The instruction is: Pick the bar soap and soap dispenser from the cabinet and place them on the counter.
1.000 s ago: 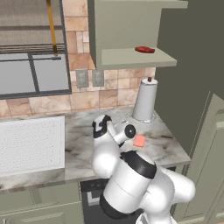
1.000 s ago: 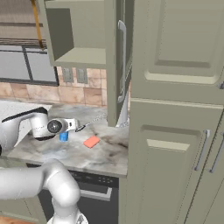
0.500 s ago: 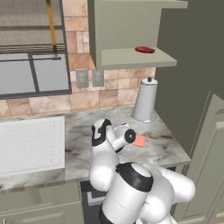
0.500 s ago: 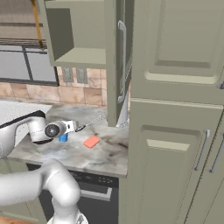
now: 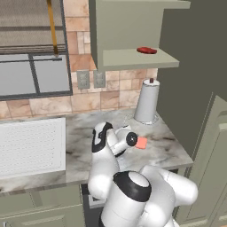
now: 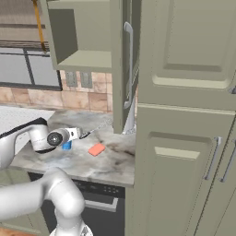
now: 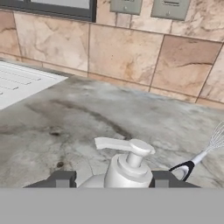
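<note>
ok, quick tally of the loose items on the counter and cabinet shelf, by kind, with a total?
Bar soap: 1
Soap dispenser: 1
Whisk: 1
Paper-towel roll: 1
Red oval disc on the cabinet shelf: 1
Total: 5

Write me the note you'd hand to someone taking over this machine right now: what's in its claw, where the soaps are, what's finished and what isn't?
Gripper: closed around the soap dispenser, low over the counter, not yet let go.
Bar soap: lying flat on the counter, right of the gripper.
Cabinet: door open; a red disc sits on its shelf.
Done: both soaps are out of the cabinet, bar soap placed.
Left: set the dispenser down, release, back away.
</note>
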